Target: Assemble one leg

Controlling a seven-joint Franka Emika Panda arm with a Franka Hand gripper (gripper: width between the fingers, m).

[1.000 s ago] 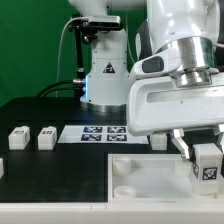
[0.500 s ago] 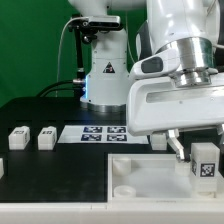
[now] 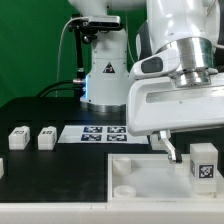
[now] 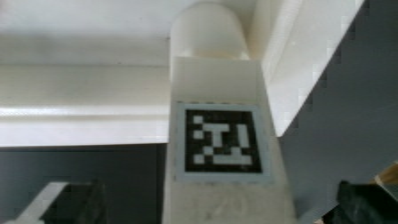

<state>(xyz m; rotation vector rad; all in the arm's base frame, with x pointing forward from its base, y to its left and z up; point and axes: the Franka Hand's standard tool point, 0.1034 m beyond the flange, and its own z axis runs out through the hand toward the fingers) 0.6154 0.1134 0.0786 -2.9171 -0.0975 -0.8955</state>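
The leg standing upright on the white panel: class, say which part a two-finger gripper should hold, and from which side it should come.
Probably the upper half of the leg, from straight above, closing on two opposite flat sides: it stands upright, its foot down on the panel.

The upright leg on the panel stands between the spread fingers of the gripper. The wrist view shows a gap on each side of it. The gripper's bulk closes the way from above. The rest of the panel lies bare. On the exterior view's left, loose legs break up the open table. The marker board lies flat, and the base walls off the back.
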